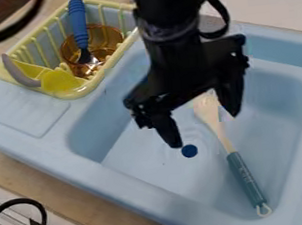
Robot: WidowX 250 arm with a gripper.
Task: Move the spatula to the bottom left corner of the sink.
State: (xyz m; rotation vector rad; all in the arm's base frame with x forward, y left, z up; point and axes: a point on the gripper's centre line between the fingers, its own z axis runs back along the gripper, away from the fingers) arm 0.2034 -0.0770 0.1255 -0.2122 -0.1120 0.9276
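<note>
The black gripper (206, 129) hangs over the blue sink (146, 167) with its two fingers spread wide and nothing held. The spatula (245, 177) lies in the basin, its pale head and neck seen between those fingers, its teal handle running down and right in the view, past them, to a looped end near the basin's edge.

Above the blue sink (130, 183), the black gripper (205, 129) hangs with its two fingers well apart. Inside the sink lies the spatula (244, 176), its pale head beneath the gripper and its teal handle pointing to the sink's near right corner. A dark blue drain (190, 151) is in the sink's floor. At the sink's left side stands a yellow rack (78, 94), which contains an amber cup (109, 35) and a blue-handled utensil (78, 23).
</note>
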